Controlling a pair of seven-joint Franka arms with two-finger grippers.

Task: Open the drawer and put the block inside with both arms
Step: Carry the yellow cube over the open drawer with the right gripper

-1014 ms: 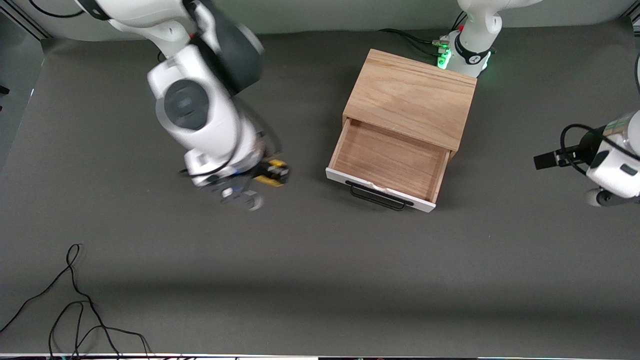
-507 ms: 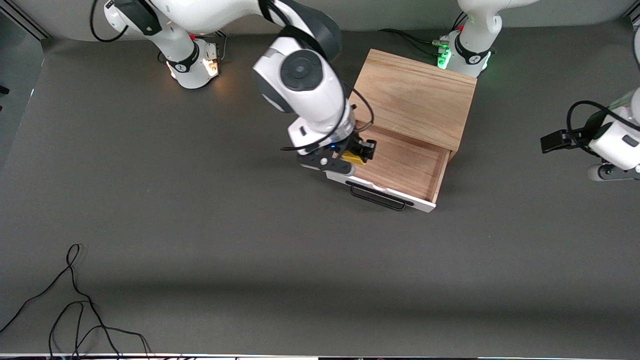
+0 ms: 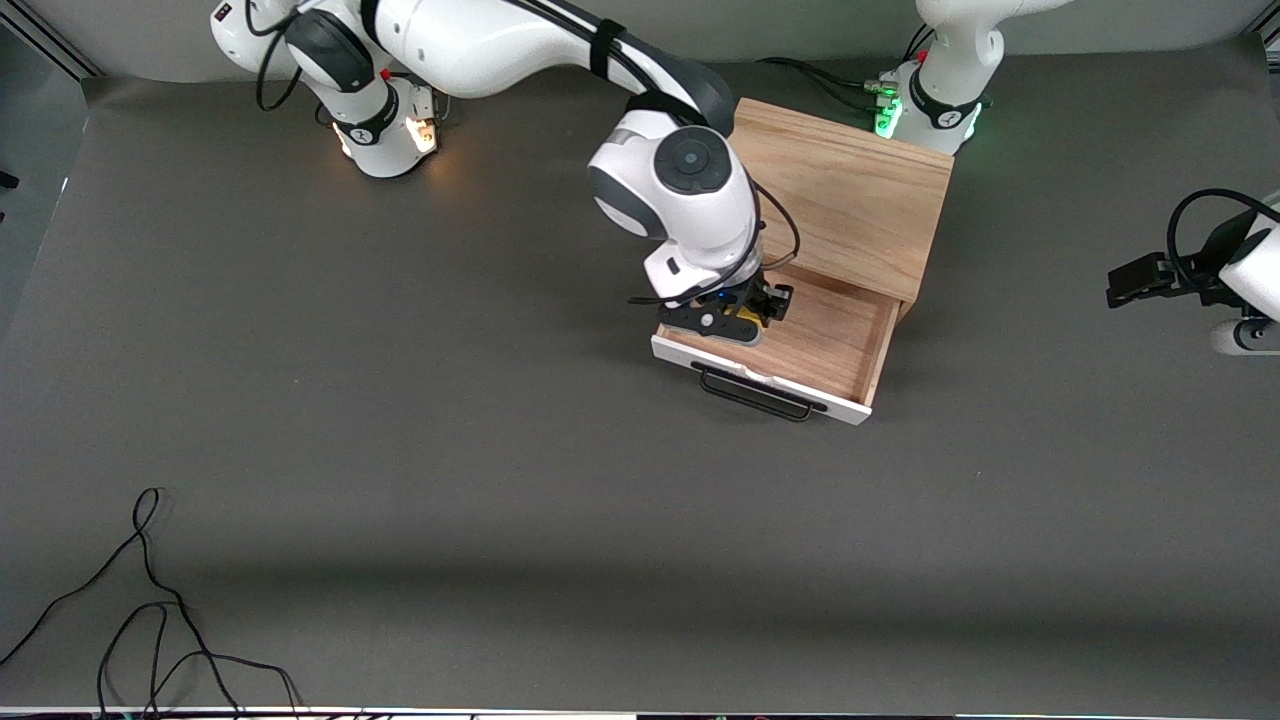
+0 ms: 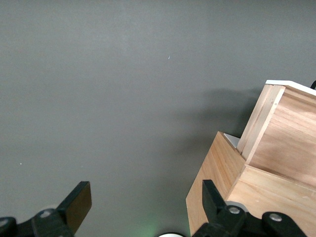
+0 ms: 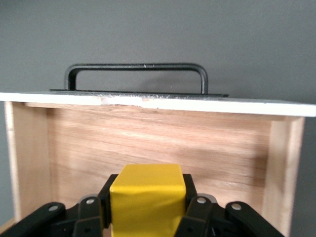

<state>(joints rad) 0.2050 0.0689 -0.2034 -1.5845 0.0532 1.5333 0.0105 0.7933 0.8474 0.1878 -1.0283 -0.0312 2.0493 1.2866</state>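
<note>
- Carrying the small yellow cube block (image 5: 147, 197) between closed fingers, the right arm's black two-finger gripper (image 3: 745, 312) hung over the open wooden interior of the wide shallow drawer (image 3: 820, 345), toward the right arm's end of it.
- Placing appeared to be the step in hand: the drawer stood pulled out of the light-wood box cabinet (image 3: 830, 195), and the block was above its floor but not yet set down.
- The next move probably called for a short descent, then parting the jaws so the cube rested inside, clear of the white front panel (image 5: 158, 102) and black bar handle (image 5: 136, 74).
- Compared with half a second earlier, this gripper had shifted from the drawer's side edge to a spot further over its interior; a second earlier it was above bare table.
- The left arm's gripper (image 4: 143, 207) waited over the grey table (image 4: 123, 74) at its own end, jaws spread and empty, drawn slightly further from the cabinet than before.
</note>
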